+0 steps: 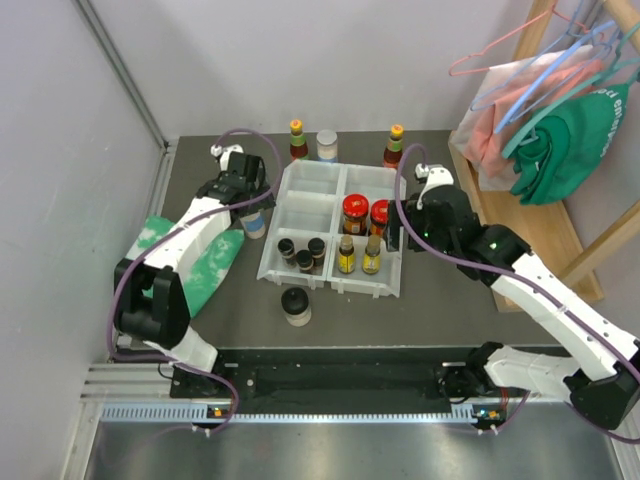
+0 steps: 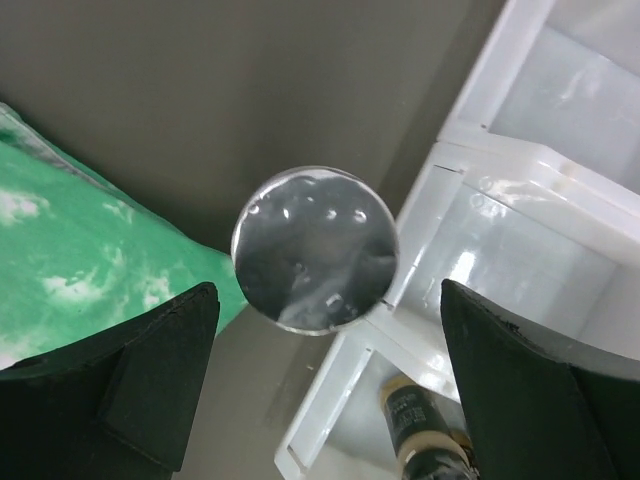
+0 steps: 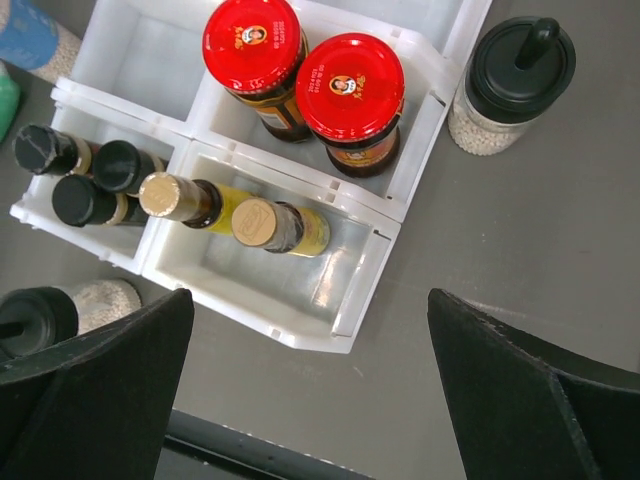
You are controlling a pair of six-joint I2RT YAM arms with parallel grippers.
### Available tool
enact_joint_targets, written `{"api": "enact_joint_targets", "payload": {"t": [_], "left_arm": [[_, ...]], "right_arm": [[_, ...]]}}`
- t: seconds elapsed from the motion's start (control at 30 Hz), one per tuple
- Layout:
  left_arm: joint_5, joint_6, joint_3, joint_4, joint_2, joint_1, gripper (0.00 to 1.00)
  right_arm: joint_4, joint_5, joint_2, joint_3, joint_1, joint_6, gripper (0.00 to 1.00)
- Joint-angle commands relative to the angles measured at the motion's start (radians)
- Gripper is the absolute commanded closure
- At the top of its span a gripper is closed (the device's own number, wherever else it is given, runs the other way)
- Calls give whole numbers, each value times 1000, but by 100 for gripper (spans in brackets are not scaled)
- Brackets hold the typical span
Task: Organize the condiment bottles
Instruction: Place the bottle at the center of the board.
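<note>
One pale-lidded clear jar (image 2: 313, 248), upright between the left fingers (image 2: 150, 380), which stand wide apart, just beside the white tray (image 2: 520, 180). Risk: closing, one finger catches tray wall or green cloth (image 2: 80, 250), tipping the jar. Likewise apart and empty: right fingers (image 3: 100, 390).

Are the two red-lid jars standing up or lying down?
Standing up: the red-lidded jars have lids on top, side by side in the tray.
</note>
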Motion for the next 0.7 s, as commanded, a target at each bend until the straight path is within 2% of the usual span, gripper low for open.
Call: {"api": "enact_joint_targets", "payload": {"t": [0.0,0.13,0.3,0.53,0.57,0.63,0.67], "left_arm": [[28,-22,51,-13,41,35,5],[43,-16,58,-14,67,55,9],[49,-12,54,-19,55,55,23],[28,8,51,-13,35,55,60],[16,14,55,-16,35,55,70],[5,22,63,-26,38,55,80],[-1,25,69,-37,35,55,89]], "right_arm": [[12,3,-33,4,5,34,1],[9,-2,-9,16,5,43,1],[-14,-2,24,36,5,41,1],[-9,-8,34,24,6,43,1],[-11,-8,37,24,6,43,1],[-11,-9,36,22,5,43,1],[-9,-8,36,24,6,43,1]]}}
